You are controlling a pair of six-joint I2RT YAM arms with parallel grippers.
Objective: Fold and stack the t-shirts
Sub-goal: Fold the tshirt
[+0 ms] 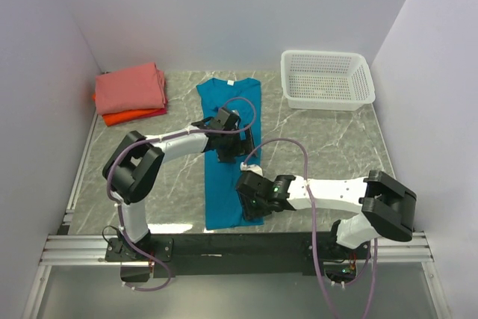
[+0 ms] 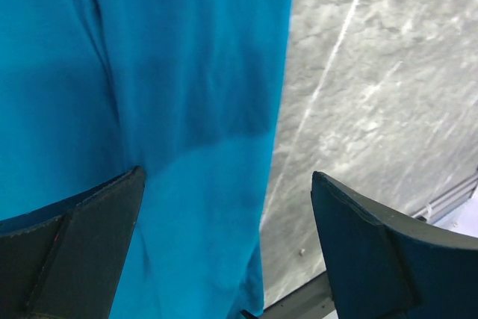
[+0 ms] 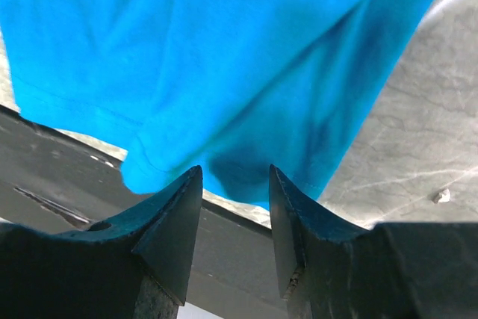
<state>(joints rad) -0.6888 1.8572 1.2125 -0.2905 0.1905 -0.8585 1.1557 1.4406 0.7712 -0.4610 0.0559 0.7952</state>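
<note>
Teal t-shirt (image 1: 228, 98) is lying in a long narrow strip mid-tabletop (image 1: 328, 140), so I'm guessing it's getting its end-over-end fold. Right gripper (image 3: 235, 173) is sitting at the near hem, half-narrowed; can't tell if it's pinching cloth. Left gripper (image 2: 228, 177) is hovering spread wide over the shirt's middle. Next move needs a firm hem pinch, then the folded pile (image 1: 131, 91).

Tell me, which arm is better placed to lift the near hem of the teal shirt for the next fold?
Right, probably. The right gripper is at the near hem of the teal shirt, jaws part open at its edge. The left gripper is wide open over the shirt's middle.
</note>
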